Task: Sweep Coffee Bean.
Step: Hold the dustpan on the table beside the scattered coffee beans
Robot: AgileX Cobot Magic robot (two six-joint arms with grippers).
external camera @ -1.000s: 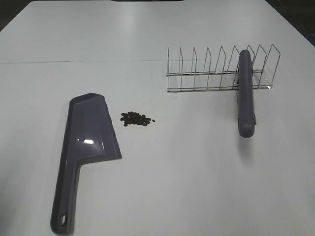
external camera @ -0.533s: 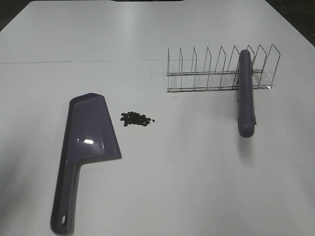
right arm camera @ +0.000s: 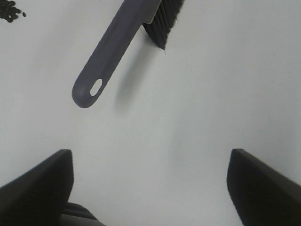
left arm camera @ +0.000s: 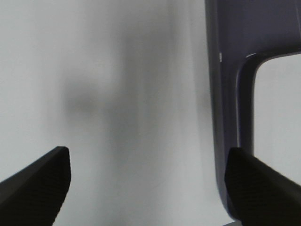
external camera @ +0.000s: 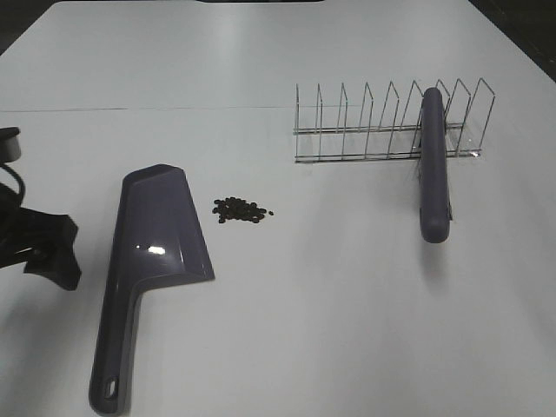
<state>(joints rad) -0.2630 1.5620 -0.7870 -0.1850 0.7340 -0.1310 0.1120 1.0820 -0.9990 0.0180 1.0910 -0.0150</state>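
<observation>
The coffee beans (external camera: 241,209) lie in a small dark patch on the white table, just right of the purple dustpan (external camera: 158,230). The dustpan lies flat with its handle (external camera: 113,365) toward the front edge. The purple brush (external camera: 433,169) leans with its head in the wire rack (external camera: 373,130). My left gripper (external camera: 59,252) is open and empty, left of the dustpan; the left wrist view shows it (left arm camera: 148,188) beside the dustpan (left arm camera: 230,70). My right gripper (right arm camera: 148,188) is open and empty, short of the brush handle (right arm camera: 108,54); beans (right arm camera: 10,10) show at that view's corner.
The wire rack stands at the back right with the brush's black bristles (right arm camera: 162,21) near it. A seam in the table surface (external camera: 130,109) runs across the back. The table's edges fall away at the far corners.
My left arm has come into the exterior view from the left edge and now sits beside the dustpan. Dustpan, beans and brush have not moved.
</observation>
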